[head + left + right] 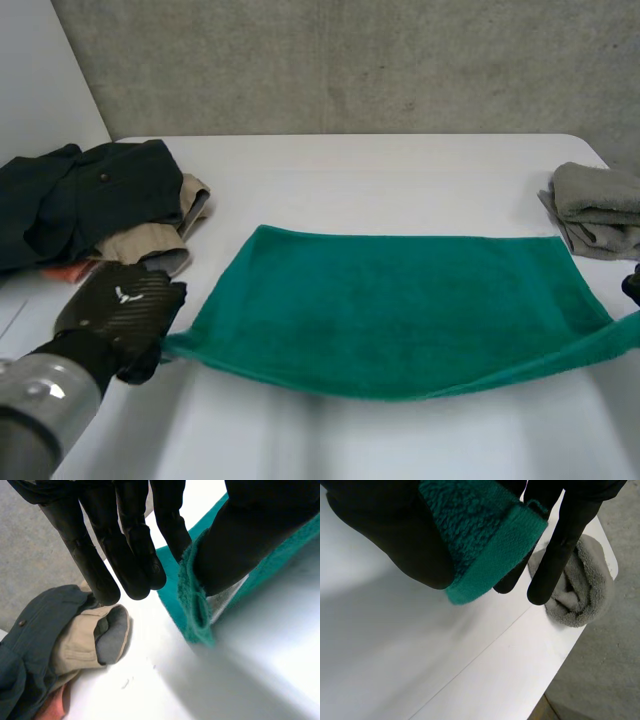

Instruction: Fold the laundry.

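At two corners of the towel (400,310), my left hand (120,312) and right hand (382,532) are pinching it; I should be lifting level.

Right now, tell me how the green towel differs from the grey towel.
The green towel lies spread open; the grey towel is bundled up. The green towel's near corners are pinched by the left hand and right hand; the grey towel is untouched. The green towel covers far more table than the grey towel. Both are terry cloth.
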Robot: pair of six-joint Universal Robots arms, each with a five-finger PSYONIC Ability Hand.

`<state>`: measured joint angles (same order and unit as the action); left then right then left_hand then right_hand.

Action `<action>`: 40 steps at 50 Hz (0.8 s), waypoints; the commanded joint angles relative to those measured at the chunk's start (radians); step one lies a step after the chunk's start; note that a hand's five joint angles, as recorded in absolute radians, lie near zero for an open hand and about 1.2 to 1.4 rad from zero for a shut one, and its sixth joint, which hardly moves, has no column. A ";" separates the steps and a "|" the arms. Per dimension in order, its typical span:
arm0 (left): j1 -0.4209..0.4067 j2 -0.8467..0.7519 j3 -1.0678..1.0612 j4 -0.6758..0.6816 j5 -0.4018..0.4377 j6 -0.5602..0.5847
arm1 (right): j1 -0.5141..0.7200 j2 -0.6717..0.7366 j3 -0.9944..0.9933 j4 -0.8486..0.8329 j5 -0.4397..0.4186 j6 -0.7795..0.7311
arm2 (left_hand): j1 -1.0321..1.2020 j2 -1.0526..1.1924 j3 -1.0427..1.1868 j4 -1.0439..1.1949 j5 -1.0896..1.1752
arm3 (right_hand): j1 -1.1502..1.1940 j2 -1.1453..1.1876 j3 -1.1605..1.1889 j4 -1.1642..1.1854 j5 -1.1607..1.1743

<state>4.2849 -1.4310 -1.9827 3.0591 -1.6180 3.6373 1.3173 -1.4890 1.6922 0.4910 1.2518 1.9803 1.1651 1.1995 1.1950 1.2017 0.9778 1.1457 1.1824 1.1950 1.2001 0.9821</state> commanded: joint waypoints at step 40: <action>0.053 -0.578 0.728 0.702 -0.014 -0.051 | 0.323 0.383 -0.461 -1.082 0.195 0.497 | 0.231 0.197 0.201 0.195 0.244 | 0.251 0.214 0.201 0.196 0.240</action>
<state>4.3275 -2.0170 -1.0264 3.7703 -1.6335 3.6465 1.6359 -1.1654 1.1372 -0.6695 1.4853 2.4701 1.1651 1.1997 1.1959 1.2021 0.9778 1.1458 1.1872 1.1964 1.2007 0.9821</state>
